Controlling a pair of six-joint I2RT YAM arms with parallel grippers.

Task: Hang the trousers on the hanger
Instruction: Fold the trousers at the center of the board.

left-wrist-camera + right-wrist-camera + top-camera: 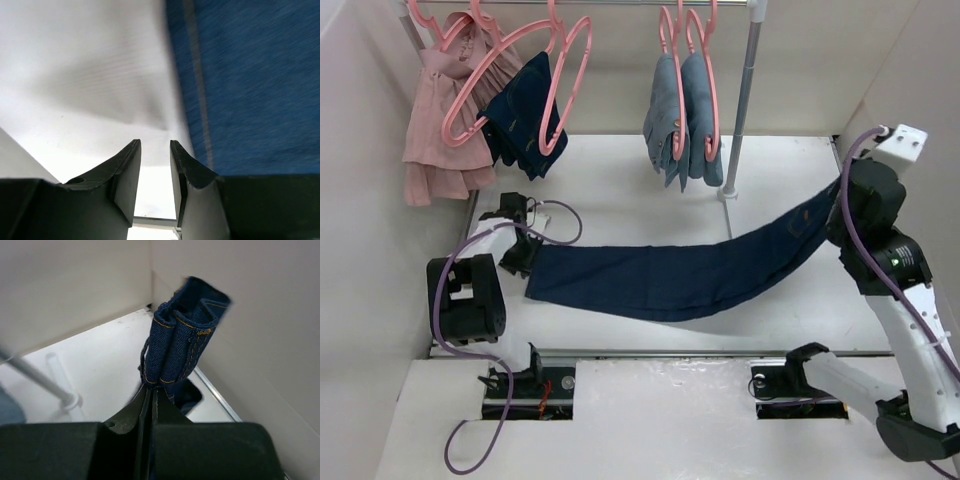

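The dark navy trousers (680, 280) lie stretched across the table from left to right. My right gripper (835, 215) is shut on their waist end and holds it lifted at the right. In the right wrist view the bunched denim with orange stitching (185, 345) stands out of the shut gripper (152, 390). My left gripper (520, 262) sits low at the trousers' left end. In the left wrist view it (155, 142) is open and empty, with the denim (250, 85) just to its right. A bare pink hanger (453, 128) hangs tilted on the rail at the back left.
A pink garment (445, 150) and a small dark navy garment (525, 115) hang at the back left. Light blue-grey jeans (680, 110) hang on pink hangers at back centre. The rack's upright pole (745, 100) stands beside them. Walls close in on both sides.
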